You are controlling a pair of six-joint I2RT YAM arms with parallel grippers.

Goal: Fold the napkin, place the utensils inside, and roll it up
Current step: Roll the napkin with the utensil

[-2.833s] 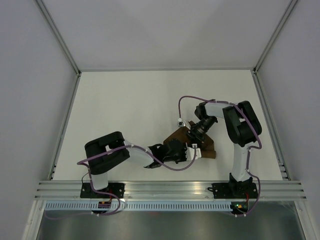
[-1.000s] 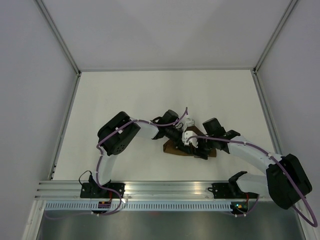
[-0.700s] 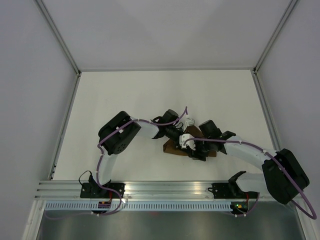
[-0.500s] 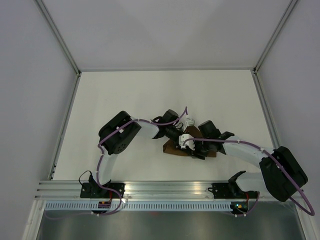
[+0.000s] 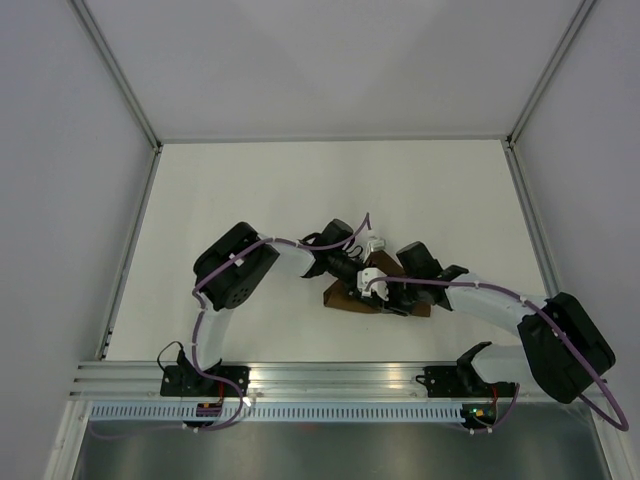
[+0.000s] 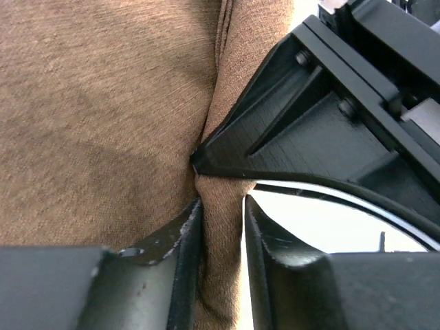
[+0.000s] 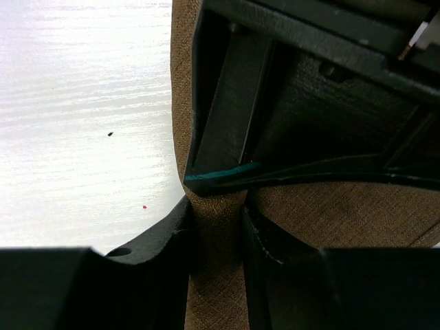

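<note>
The dark brown napkin (image 5: 345,298) lies folded small on the white table near the middle, mostly under both grippers. My left gripper (image 5: 366,278) reaches in from the left and is shut on a ridge of the napkin (image 6: 218,227). My right gripper (image 5: 378,295) reaches in from the right and is shut on the same fold of cloth (image 7: 214,234). The two grippers meet tip to tip; each shows as black fingers in the other's wrist view.
The white table (image 5: 250,200) stretches away behind and to both sides of the napkin. Grey walls enclose it at the left, the right and the back. The metal rail (image 5: 340,375) with the arm bases runs along the near edge.
Since 2.8 s ago both arms have swung round: the left now comes in from the upper left, the right low from the right. Over the last second both grippers crept slightly left.
</note>
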